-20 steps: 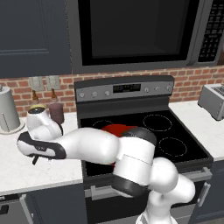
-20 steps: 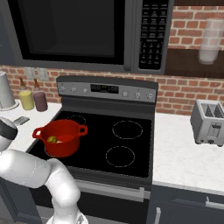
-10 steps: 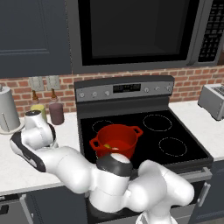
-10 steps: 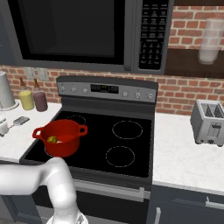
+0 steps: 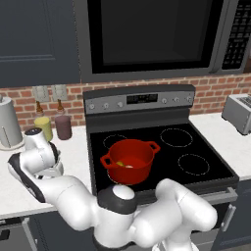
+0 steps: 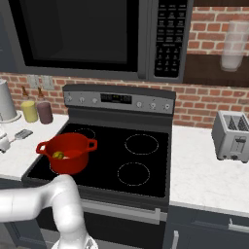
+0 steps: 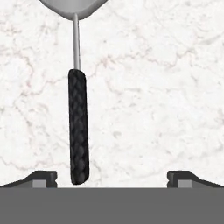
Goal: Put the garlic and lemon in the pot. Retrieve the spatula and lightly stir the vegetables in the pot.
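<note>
I have the hand over the white marble counter [image 5: 78, 162] to the left of the stove [image 5: 147, 147]. In the hand view the gripper [image 7: 112, 177] points straight down at the counter, and its two dark tips stand far apart at the bottom corners: the jaws are spread wide and hold nothing.

The spatula [image 7: 78, 109] lies flat on the marble below the hand. In the hand view its black textured handle runs from about 6 o'clock toward 12 o'clock, left of centre, nearer the left tip than the right. A thin metal shank continues upward to the grey head, which is cut off at the top edge. The lower end of the handle sits just beside the left tip; I cannot tell whether they touch. In the right base view the silver head of the spatula [image 6: 23, 134] shows on the counter at 9 o'clock from the pot.

The pot [image 5: 130, 159] stands on the front left burner of the stove. Inside it I see the lemon [image 5: 119, 164] toward 9 o'clock and the garlic [image 5: 129, 165] just beside it, nearer the centre. The right base view confirms the lemon [image 6: 58, 155] in the pot [image 6: 68, 152].

At the back of the counter, at 10 o'clock from the pot, stand a yellow jar [image 5: 43, 127] and a dark maroon jar [image 5: 63, 127], side by side. A toaster [image 6: 232, 135] sits on the counter right of the stove.
</note>
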Controlling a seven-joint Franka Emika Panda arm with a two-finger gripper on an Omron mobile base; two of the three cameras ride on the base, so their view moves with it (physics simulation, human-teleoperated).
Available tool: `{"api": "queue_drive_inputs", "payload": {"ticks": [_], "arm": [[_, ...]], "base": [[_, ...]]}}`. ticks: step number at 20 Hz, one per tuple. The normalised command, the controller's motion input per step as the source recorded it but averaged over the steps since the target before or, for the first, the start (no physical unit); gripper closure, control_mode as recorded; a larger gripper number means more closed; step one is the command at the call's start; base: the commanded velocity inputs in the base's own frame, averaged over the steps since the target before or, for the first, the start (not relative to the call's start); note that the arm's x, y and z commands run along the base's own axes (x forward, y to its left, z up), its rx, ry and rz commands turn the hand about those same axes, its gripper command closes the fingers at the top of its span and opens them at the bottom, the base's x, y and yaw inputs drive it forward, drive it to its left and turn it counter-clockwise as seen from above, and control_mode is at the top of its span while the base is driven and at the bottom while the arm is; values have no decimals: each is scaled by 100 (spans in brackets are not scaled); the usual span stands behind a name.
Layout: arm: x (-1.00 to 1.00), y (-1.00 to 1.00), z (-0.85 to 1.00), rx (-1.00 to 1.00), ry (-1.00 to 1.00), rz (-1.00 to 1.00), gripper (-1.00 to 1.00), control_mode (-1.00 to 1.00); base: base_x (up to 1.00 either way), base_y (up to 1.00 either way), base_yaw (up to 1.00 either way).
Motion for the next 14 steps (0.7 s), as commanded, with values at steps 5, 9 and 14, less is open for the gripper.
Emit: {"api": "queue_drive_inputs", "payload": {"ticks": [5,9,14], "arm": [[11,6,-37,0,-1,0,-100,-100],[25,14,-18,0,-2,0,-100,-100],[29,31,-9,0,-1,0,-100,-100]], "base": [[0,0,0],[0,0,0],[0,0,0]]}}
